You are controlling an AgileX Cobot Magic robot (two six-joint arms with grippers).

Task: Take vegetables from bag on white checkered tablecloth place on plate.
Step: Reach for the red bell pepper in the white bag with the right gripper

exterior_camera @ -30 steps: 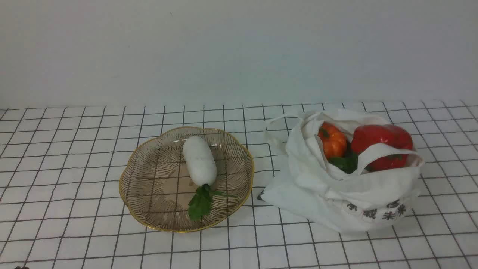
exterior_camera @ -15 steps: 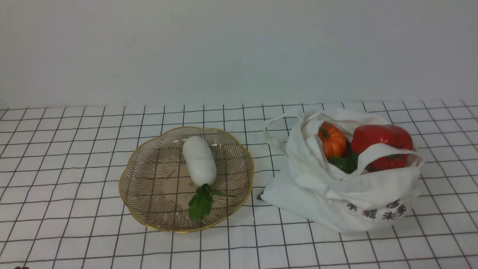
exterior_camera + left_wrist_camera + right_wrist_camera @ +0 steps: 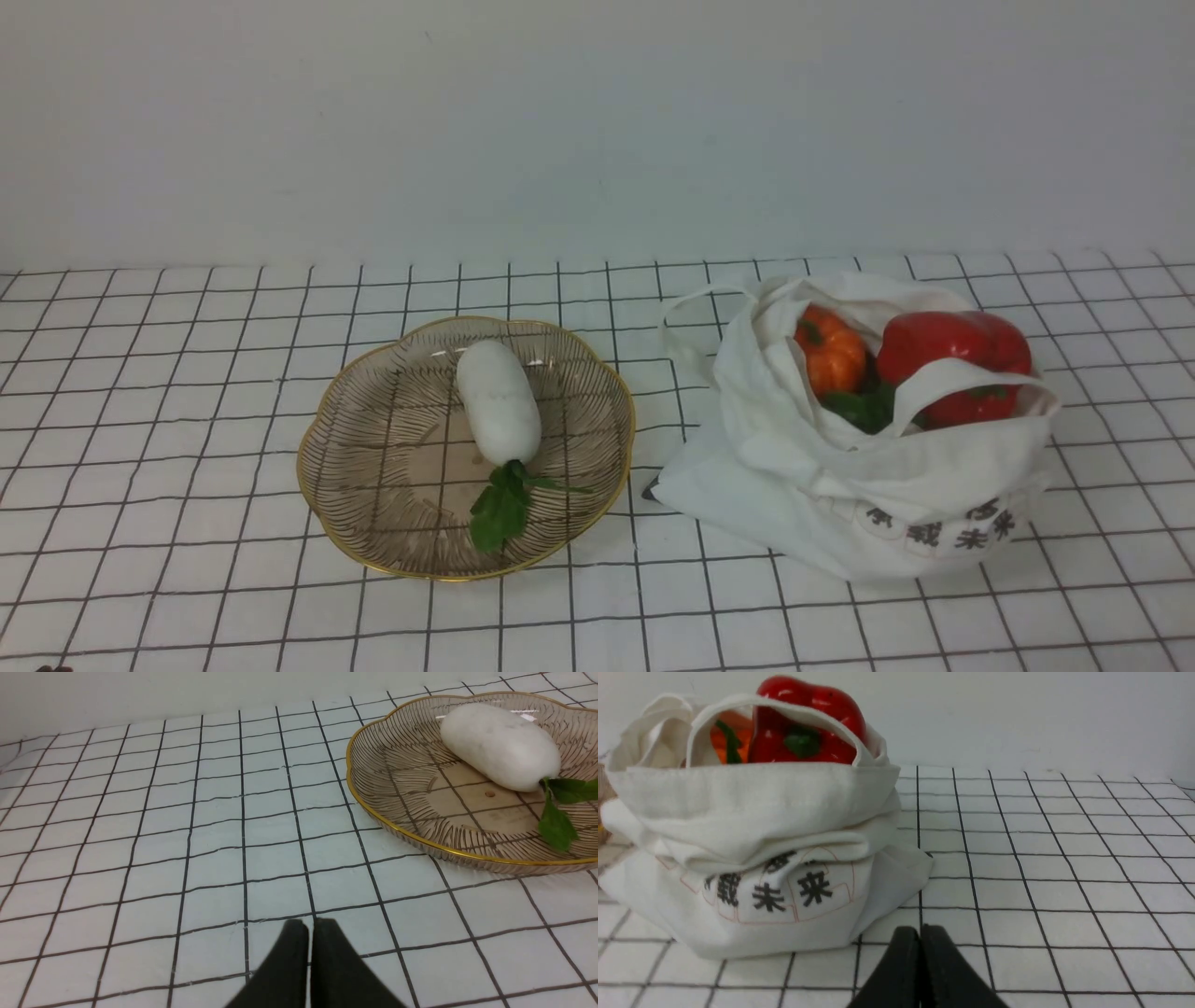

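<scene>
From where I stand, the gold-rimmed glass plate [image 3: 401, 485] sits left of centre in the frame, flat on the white checkered tablecloth [image 3: 597, 616] that covers the tabletop. A plump white vegetable [image 3: 499, 401] lies in it at a slant, its green leaves [image 3: 501, 513] pointing toward the bottom of the picture.

Over on the right side of the frame slumps the white cloth bag [image 3: 775, 504], its mouth gaping and dark characters [image 3: 934, 532] printed low on its front. Inside it I see a small orange pumpkin [image 3: 831, 353], and just right of that a big shiny red pepper [image 3: 952, 341], with one loop handle [image 3: 962, 373] crossing in front of it. Something dark green [image 3: 861, 408] is tucked low between them, partly hidden. The bag and the plate stand apart.

The left pincer [image 3: 310, 927] is closed, its tips together and nothing caught in them. The right pincer [image 3: 922, 933] is closed and empty too, near the bag but not touching it. A plain pale wall [image 3: 597, 131] fills the top of the frame.
</scene>
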